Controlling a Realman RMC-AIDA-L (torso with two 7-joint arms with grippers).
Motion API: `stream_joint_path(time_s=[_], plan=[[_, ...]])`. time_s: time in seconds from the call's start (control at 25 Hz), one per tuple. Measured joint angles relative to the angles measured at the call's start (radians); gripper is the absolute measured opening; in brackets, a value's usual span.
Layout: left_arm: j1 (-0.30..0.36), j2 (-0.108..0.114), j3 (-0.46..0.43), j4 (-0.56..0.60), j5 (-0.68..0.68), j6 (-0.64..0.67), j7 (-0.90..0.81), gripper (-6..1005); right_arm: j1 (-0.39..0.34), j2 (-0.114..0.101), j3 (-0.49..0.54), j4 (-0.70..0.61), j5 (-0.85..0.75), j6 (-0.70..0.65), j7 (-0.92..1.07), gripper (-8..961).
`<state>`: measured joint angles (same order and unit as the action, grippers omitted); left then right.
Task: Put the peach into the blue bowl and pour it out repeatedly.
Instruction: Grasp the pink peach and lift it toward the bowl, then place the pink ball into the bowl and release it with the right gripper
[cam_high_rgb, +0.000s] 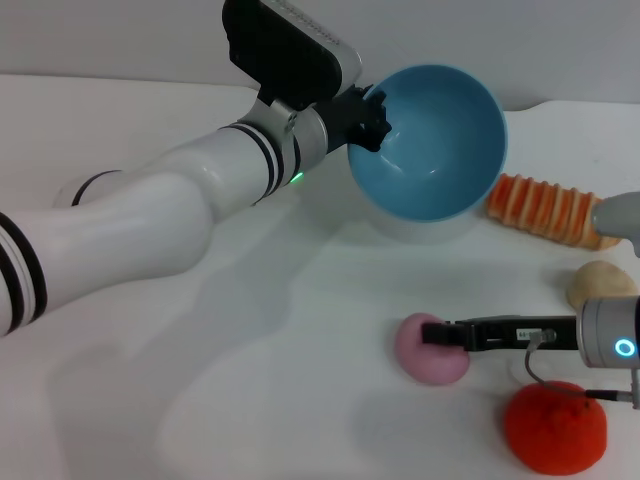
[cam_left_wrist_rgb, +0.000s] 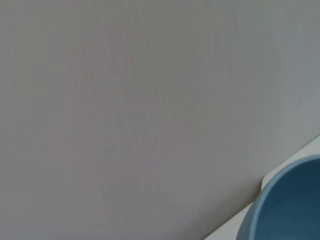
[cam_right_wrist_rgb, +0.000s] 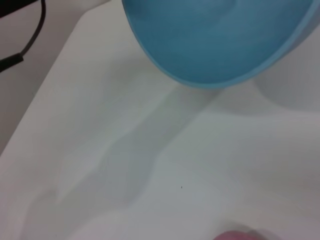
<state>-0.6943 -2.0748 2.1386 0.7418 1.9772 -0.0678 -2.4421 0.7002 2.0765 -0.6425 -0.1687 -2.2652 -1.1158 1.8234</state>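
Note:
The blue bowl (cam_high_rgb: 430, 150) is held up off the table and tipped with its opening toward me; it is empty inside. My left gripper (cam_high_rgb: 372, 118) is shut on its near-left rim. The bowl also shows in the left wrist view (cam_left_wrist_rgb: 287, 210) and the right wrist view (cam_right_wrist_rgb: 215, 40). The peach (cam_high_rgb: 425, 362) lies on the white table in front of the bowl, and a sliver of it shows in the right wrist view (cam_right_wrist_rgb: 240, 236). My right gripper (cam_high_rgb: 437, 335) reaches in from the right and is at the peach, over its top.
A ribbed orange item (cam_high_rgb: 545, 210) lies right of the bowl. A beige lump (cam_high_rgb: 600, 285) and an orange-red fruit (cam_high_rgb: 555, 428) sit near the right arm. A shadow lies under the bowl. A black cable (cam_right_wrist_rgb: 30, 40) hangs off my left arm.

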Motion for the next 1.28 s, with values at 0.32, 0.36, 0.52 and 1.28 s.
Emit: stream_joint_path(time_s=[0.32, 0.36, 0.52, 1.28], plan=[[-0.019, 0.011, -0.04, 0.001, 0.009, 0.109, 0.013, -1, -0.011, 0.0, 0.01, -0.156, 0.002, -0.155, 0.0, 98], [-0.024, 0.012, -0.056, 0.0, 0.011, 0.135, 0.015, -1, -0.016, 0.001, 0.01, -0.194, 0.007, -0.192, 0.001, 88], [-0.051, 0.015, -0.168, -0.015, 0.054, 0.295, 0.035, -1, -0.041, 0.0, 0.0, -0.343, 0.075, -0.313, 0.002, 51], [-0.157, 0.004, -0.301, -0.017, 0.152, 0.665, -0.025, -1, -0.062, -0.007, -0.097, -0.623, 0.188, -0.333, 0.082, 55]])
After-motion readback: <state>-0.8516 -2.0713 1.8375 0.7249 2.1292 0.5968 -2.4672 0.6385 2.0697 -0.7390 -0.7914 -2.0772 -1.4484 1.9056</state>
